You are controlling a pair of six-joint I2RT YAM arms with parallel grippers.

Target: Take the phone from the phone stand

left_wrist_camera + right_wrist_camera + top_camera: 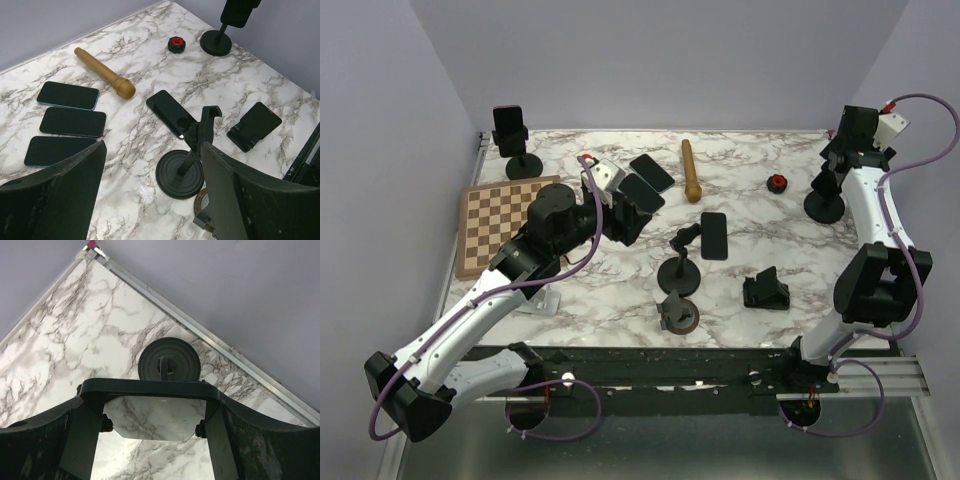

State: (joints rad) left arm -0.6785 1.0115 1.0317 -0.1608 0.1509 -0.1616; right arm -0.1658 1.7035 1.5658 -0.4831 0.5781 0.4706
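A brown-and-cream wooden chessboard [495, 215] lies at the left side of the white marble-patterned table [750, 150], with a tan wooden rod [691, 170] near the back centre and a small red-and-black round knob [777, 183] to its right.

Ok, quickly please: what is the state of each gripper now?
Left gripper: open, holding nothing.
Right gripper: gripping the far-right phone stand.

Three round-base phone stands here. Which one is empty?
The centre stand, its clamp bare, beside the lone flat phone. The far-left stand and the far-right stand each hold a phone.
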